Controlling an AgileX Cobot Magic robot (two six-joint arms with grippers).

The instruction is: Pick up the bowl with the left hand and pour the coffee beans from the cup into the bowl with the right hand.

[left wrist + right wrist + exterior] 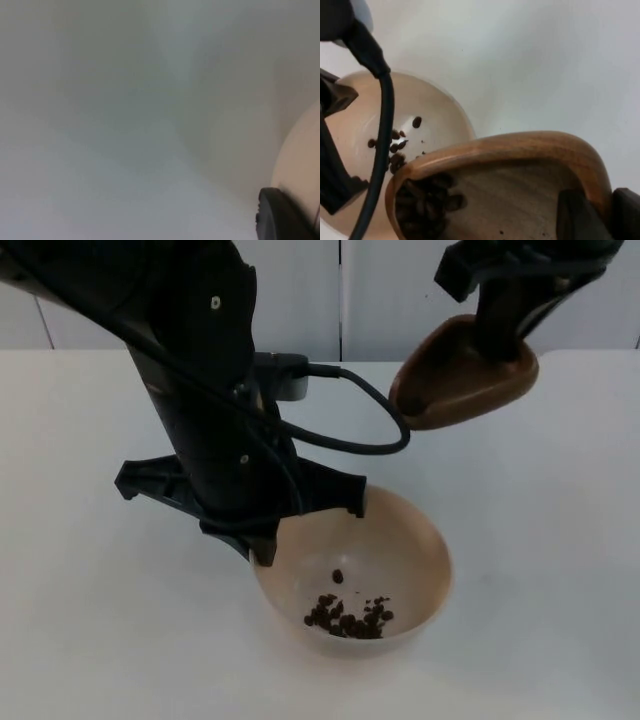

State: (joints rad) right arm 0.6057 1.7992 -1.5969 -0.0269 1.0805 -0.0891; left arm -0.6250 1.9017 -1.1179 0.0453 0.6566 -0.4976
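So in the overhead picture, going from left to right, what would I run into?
Left gripper gripping the rim of the bowl → coffee beans inside the bowl → wooden cup tipped in the right gripper, up by the wall.

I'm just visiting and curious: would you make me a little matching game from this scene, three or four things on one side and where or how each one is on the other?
Things:
1. bowl
2. cup
3. coffee beans
4. left gripper

Places or states:
A. brown wood, tilted in the air, held by the right gripper
B. dark heap on the bowl's bottom
C. pale beige, gripped at its rim
D. black, clamped on the bowl's rim

Pairs: 1-C, 2-A, 3-B, 4-D

The right wrist view shows some beans left inside the cup.
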